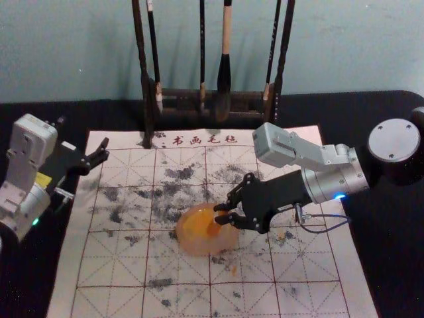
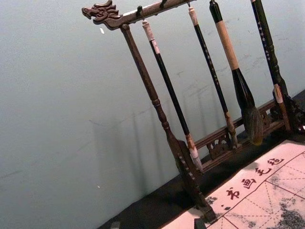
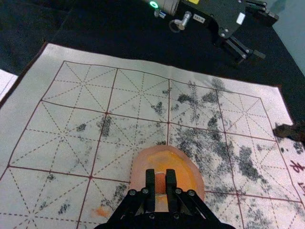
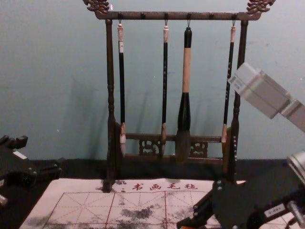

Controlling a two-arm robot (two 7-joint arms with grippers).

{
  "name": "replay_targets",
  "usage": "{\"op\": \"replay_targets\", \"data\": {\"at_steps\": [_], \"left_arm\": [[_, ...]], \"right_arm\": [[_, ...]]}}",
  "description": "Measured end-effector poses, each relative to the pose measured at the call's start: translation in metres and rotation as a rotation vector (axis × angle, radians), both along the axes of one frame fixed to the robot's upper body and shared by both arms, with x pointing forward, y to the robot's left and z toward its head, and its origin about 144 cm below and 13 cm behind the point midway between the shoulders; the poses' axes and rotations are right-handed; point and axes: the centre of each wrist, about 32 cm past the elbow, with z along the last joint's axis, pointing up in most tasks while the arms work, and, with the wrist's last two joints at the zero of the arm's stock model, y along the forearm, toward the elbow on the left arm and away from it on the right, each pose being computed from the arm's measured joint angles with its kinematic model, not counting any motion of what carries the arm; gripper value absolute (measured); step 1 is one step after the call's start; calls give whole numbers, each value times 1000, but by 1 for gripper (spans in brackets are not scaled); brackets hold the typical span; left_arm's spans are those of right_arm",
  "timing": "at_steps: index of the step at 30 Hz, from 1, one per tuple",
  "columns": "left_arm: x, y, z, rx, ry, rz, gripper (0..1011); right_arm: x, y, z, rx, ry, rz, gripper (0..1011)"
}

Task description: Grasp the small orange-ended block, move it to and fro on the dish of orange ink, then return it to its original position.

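The small orange-ended block (image 3: pixel 160 182) sits clamped in the right end effector (image 1: pixel 221 213); the round, pale pinkish dish (image 1: pixel 199 249), orange ink (image 1: pixel 191 224) across its middle, lies flat just below.

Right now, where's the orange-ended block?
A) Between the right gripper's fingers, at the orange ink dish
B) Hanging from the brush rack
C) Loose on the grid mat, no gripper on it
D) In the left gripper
A: the right wrist view shows the block pinched between the fingers of the right gripper, with the ink dish right behind it.
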Motion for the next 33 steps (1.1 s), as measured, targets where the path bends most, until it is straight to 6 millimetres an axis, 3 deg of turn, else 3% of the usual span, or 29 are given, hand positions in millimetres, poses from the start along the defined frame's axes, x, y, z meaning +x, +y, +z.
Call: {"op": "replay_targets", "data": {"at_steps": [33], "left_arm": [[0, 0, 0, 0, 0, 0, 1001]], "right_arm": [[15, 28, -3, 15, -1, 21, 132]]}}
